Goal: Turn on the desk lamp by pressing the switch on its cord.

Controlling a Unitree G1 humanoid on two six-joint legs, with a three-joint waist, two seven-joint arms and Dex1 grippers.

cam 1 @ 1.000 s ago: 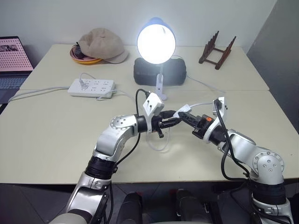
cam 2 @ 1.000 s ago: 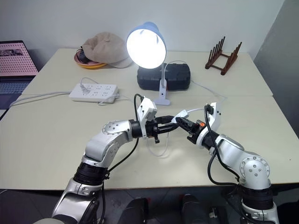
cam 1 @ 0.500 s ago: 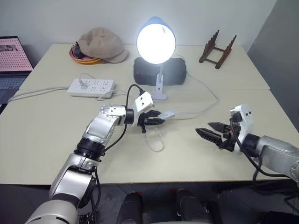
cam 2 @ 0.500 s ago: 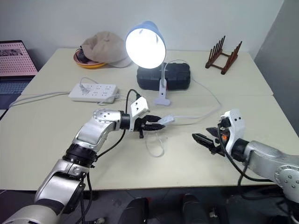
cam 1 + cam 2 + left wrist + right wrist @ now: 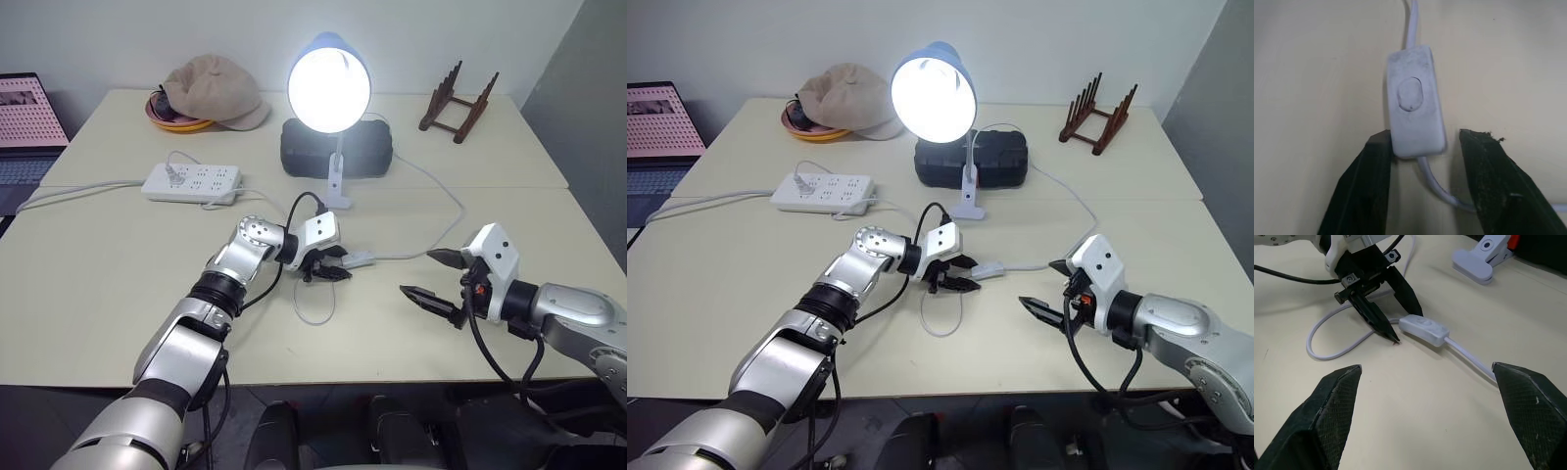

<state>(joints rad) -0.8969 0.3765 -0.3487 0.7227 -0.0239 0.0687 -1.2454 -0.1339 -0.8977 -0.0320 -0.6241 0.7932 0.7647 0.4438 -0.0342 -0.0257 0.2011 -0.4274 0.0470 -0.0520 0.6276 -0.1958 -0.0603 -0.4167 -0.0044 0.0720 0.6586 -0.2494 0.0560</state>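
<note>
The desk lamp [image 5: 328, 88] stands lit at the back of the table, its white base [image 5: 336, 192] in front of a black box. Its thin white cord [image 5: 1469, 356] runs across the table to the switch [image 5: 1413, 105], a small white block lying flat. My left gripper [image 5: 338, 268] is open around the near end of the switch. One of its fingers [image 5: 1371, 181] touches the block and the other stands a little off it. To the right of the switch my right gripper [image 5: 418, 272] hovers wide open, holding nothing.
A white power strip [image 5: 191, 183] lies at the back left with its thick cable. A black box [image 5: 377, 152] sits behind the lamp, with a beige cap [image 5: 216, 90] on an orange dish, a wooden rack [image 5: 456, 103] and a laptop [image 5: 29, 117] along the far edge.
Both grippers were shut at the switch above the table. The left one has lowered it onto the table and opened. The right has opened and drawn back to the right.
</note>
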